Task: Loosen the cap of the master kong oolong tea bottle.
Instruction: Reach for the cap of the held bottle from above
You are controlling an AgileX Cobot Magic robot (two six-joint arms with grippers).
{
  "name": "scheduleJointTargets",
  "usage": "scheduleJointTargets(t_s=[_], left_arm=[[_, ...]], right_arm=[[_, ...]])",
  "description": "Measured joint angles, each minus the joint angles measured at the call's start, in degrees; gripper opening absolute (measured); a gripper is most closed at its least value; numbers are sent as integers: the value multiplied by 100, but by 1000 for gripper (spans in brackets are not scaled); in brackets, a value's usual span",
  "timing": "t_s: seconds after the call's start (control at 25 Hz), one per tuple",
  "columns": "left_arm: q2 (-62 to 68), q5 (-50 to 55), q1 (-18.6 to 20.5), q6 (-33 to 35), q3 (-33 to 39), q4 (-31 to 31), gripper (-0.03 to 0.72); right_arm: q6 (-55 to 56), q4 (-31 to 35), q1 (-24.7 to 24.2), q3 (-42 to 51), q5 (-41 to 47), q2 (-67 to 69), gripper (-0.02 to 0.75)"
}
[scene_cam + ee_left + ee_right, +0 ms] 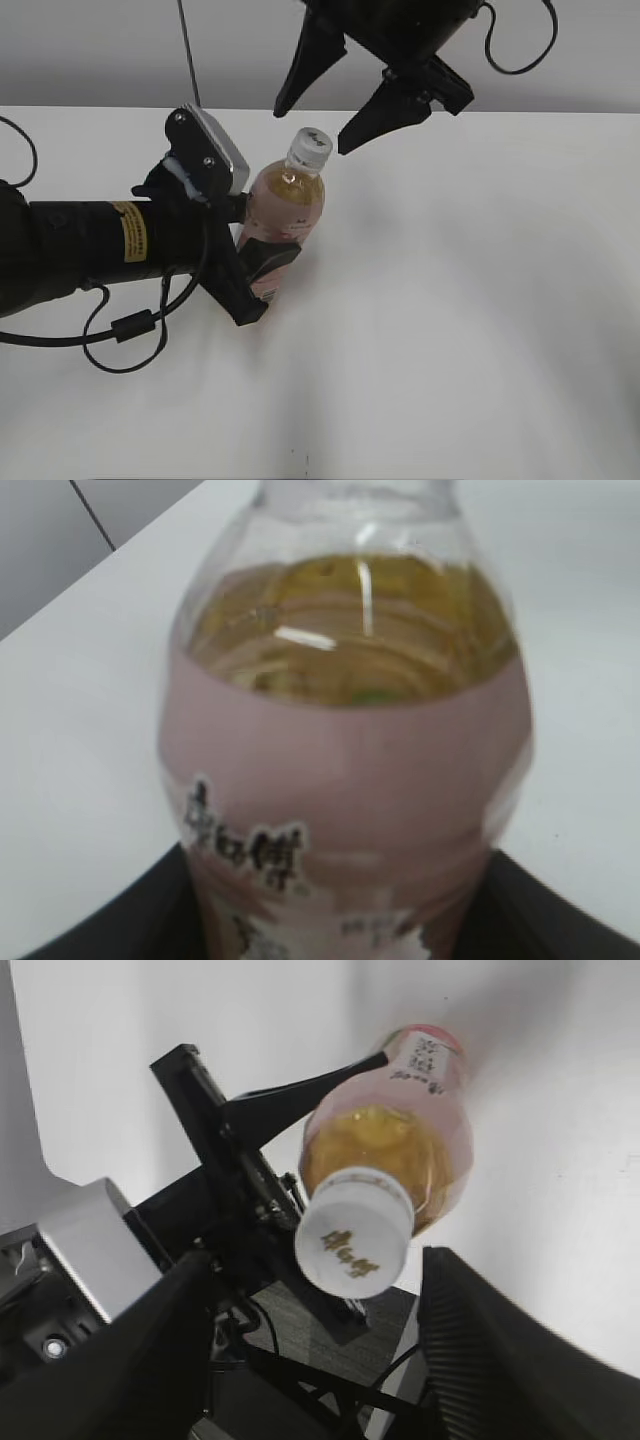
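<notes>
From the exterior view, your left gripper [262,270] is clamped on the master kong oolong tea bottle [281,215], which is held tilted over the white table [480,300]; your right gripper [312,125] hangs spread wide just above the cap [309,148], not touching; on the left wrist view the bottle's pink label [350,790] fills the space between the jaws; on the right wrist view the cap [354,1237] sits between your two parted fingers [500,1350], clear of both.

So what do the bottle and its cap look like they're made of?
The bottle looks like clear, glossy plastic: the amber drink shows through and highlights glint on its shoulder. The cap looks like opaque white plastic, fairly matte, probably moulded.
</notes>
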Motion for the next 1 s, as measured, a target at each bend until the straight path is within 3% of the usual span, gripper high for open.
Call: scheduleJointTargets(t_s=[0.68, 1.0], left_arm=[[0, 11, -5, 0, 0, 0, 389], [0, 11, -5, 0, 0, 0, 389]], right_arm=[[114, -293, 47, -18, -89, 168, 479], [114, -269, 47, -18, -118, 242, 405]])
